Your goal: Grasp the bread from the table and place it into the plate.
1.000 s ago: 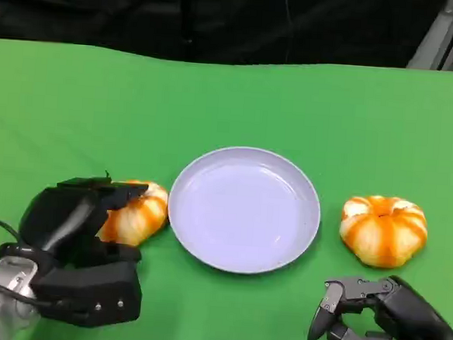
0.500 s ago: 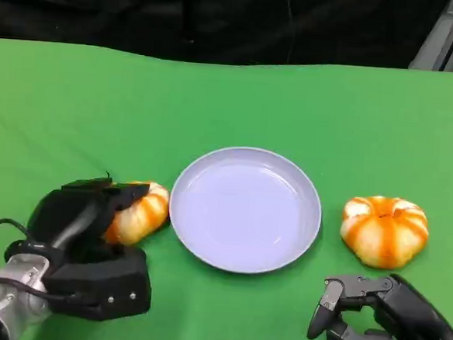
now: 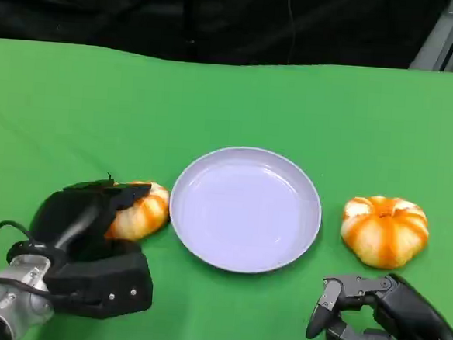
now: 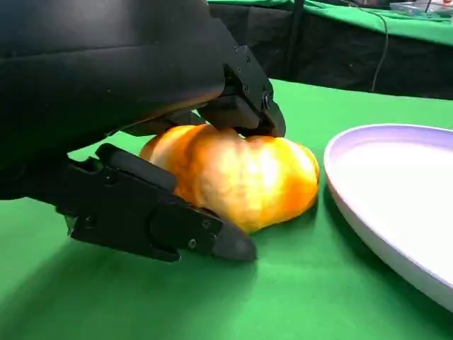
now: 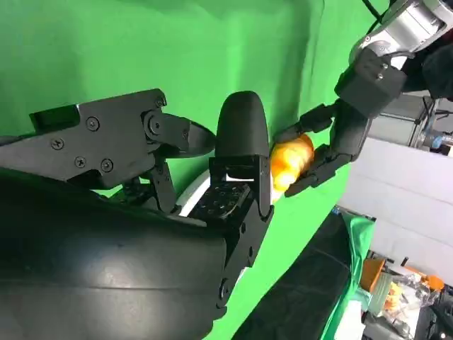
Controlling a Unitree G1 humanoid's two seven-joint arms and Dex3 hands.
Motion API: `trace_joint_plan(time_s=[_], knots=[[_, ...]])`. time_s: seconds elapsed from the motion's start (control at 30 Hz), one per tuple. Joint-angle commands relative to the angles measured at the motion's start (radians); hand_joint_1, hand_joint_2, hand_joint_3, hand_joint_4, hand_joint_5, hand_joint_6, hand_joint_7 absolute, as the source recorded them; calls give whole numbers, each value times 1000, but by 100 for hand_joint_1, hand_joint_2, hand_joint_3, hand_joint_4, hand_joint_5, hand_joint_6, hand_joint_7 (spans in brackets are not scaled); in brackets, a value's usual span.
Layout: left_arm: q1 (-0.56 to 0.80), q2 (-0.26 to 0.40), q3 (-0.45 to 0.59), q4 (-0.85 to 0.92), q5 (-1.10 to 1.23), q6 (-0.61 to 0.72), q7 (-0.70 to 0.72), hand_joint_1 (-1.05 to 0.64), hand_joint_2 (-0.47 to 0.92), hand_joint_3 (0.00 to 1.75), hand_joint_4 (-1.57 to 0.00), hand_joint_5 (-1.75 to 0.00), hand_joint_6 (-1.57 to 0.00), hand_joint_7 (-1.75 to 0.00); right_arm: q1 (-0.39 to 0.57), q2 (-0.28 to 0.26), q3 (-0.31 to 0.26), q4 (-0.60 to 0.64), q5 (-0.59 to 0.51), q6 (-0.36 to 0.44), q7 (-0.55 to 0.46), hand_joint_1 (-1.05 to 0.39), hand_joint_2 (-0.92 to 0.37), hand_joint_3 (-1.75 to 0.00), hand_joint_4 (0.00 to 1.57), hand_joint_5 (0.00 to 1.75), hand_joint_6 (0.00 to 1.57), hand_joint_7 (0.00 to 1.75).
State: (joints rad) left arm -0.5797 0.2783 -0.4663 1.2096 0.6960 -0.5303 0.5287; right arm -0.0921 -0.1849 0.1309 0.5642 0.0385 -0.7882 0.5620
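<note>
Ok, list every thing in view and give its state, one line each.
Left bread: on the table beside the plate, left hand closing around it.
Right bread: on the table, untouched.
Plate: holds nothing.
Right hand: fingers curled, holding nothing.

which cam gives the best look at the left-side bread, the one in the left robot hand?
Left wrist view: the bread is large and close, with the left robot hand around it beside the plate. In the head view the bread is half hidden by that robot hand. In the right wrist view it is small and distant.
</note>
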Motion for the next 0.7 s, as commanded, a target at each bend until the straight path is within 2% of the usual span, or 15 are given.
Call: trace_joint_plan(time_s=[0.03,0.23,0.3,0.37,0.4,0.6,0.63,0.67,0.7], knots=[[7,12,-13,21,-5,8,-48,-5,85,1,-54,0,-57,0,9,-6,-1,-6,8,13,-4,-6,-89,-54,74,159,82,108],[6,13,-23,18,-9,15,-48,-4,85,1,-53,0,-57,0,8,-6,-2,-5,7,11,-5,-6,-89,-54,74,160,82,108],[3,10,-29,15,-5,34,-43,-3,86,1,-56,-1,-62,-2,7,-7,-3,-2,4,5,-6,-6,-89,-54,74,160,82,108],[0,6,-32,12,-6,51,-44,-5,89,1,-79,-5,-83,-4,7,-9,-3,-2,1,4,-8,-6,-89,-55,74,159,82,108],[-1,6,-33,11,-7,55,-45,-5,89,0,-84,-5,-87,-4,7,-9,-3,-2,1,4,-8,-6,-89,-55,74,159,82,108],[-1,6,-36,9,-11,60,-45,-6,90,0,-90,-4,-92,-2,7,-9,-2,-2,0,4,-10,-7,-88,-56,74,159,82,108],[3,-2,-32,9,-11,56,-4,-6,90,0,-90,-4,-92,-2,8,-10,-1,-4,1,7,-9,-7,-88,-56,74,159,82,108],[6,-7,-29,10,-12,52,27,-10,88,0,-95,-51,-110,-4,9,-11,-1,-6,1,9,-9,-7,-88,-56,74,159,82,108],[10,-12,-26,10,-13,44,62,-11,88,0,-89,-80,-117,-4,10,-11,-1,-6,3,9,-8,-7,-88,-56,74,159,82,108]])
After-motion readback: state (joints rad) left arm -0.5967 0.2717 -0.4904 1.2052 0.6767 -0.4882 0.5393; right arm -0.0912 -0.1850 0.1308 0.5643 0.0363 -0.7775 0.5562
